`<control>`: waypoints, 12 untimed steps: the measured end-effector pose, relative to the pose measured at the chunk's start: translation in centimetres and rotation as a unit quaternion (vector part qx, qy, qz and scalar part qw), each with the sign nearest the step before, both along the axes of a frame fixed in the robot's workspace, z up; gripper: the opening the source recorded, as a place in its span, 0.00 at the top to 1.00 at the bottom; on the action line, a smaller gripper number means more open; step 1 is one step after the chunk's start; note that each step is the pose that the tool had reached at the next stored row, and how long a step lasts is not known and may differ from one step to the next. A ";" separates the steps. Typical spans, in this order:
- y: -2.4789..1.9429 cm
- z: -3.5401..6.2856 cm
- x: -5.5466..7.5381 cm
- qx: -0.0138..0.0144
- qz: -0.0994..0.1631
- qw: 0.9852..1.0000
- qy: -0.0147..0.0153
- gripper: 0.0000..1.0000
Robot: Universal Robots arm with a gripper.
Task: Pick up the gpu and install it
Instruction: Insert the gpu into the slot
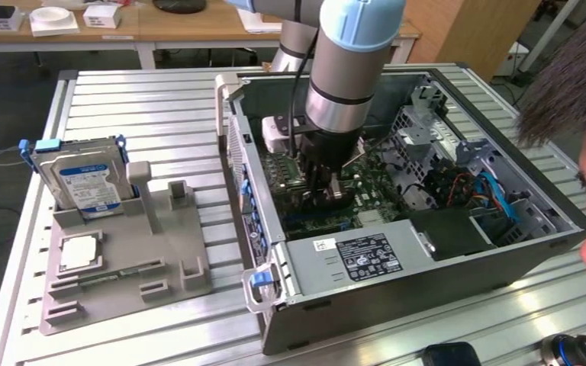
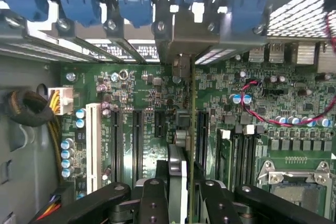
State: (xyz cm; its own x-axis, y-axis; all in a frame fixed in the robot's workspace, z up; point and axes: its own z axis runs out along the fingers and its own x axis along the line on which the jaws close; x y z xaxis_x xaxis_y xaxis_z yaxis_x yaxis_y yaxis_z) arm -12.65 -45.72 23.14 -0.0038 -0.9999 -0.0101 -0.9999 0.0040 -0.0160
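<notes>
Looking inside the PC case, your end effector clamped on the gpu, card edge-on over the motherboard slots, metal end at the rear brackets.

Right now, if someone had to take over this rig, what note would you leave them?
Gripper: shut on the gpu, down inside the open computer case.
Gpu: held edge-on above the motherboard, its metal end up against the rear slot brackets.
Done: card picked up and carried into the case.
Left: whether it is seated in its slot cannot be told; the gripper has not let go.
Hard drive stands in the parts holder, untouched.
</notes>
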 end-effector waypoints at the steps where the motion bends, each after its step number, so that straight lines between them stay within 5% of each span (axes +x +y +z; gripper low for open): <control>1: 0.00 -0.08 0.0 0.000 0.000 1.000 0.000 0.72; 12: 0.00 -0.25 0.0 0.000 0.000 1.000 0.000 0.72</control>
